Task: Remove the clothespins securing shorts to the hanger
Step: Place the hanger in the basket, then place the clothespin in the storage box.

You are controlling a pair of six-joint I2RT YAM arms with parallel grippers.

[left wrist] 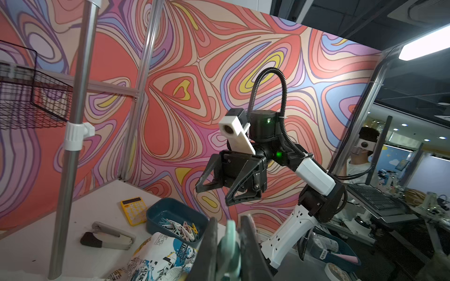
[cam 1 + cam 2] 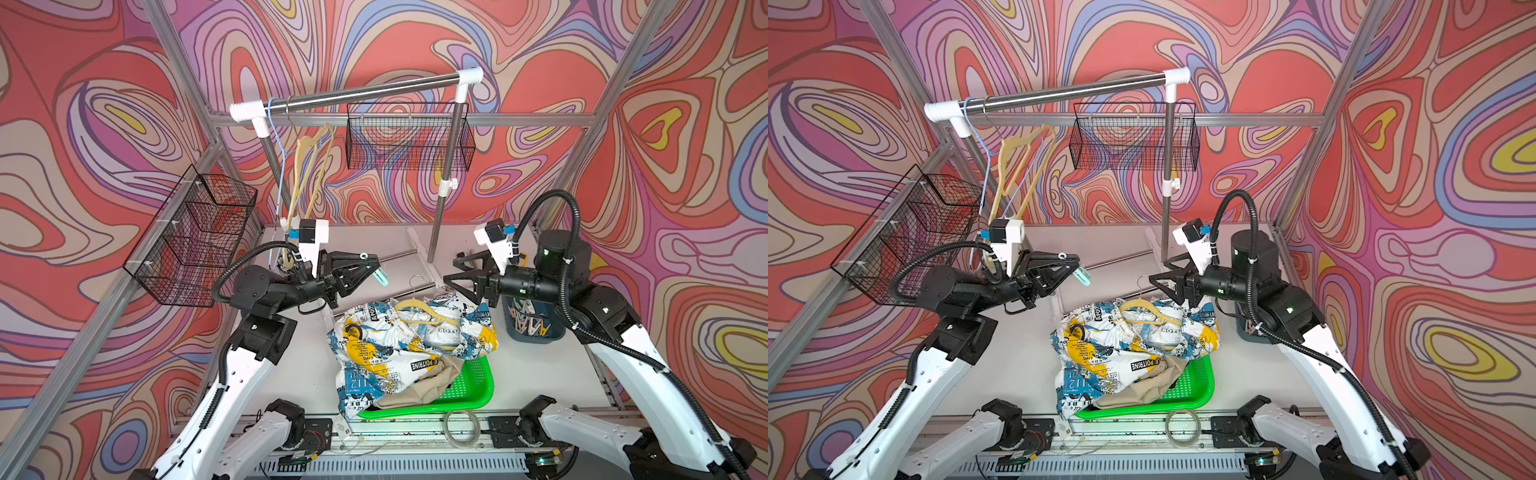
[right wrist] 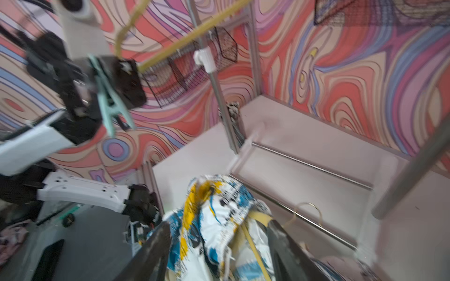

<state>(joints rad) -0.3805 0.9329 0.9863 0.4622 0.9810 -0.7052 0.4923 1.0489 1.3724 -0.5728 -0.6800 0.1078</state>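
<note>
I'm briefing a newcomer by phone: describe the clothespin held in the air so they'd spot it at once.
From the steel clothes rail at the back, drop to the left gripper, raised near the printed shorts. Pinched at its tip is a mint-green clothespin, the only one in the air; the other clothespins lie heaped in the dark blue bin.

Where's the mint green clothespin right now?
The mint clothespin is pinched in the left end effector, in the air above the left part of the printed shorts, as both top views show.
</note>
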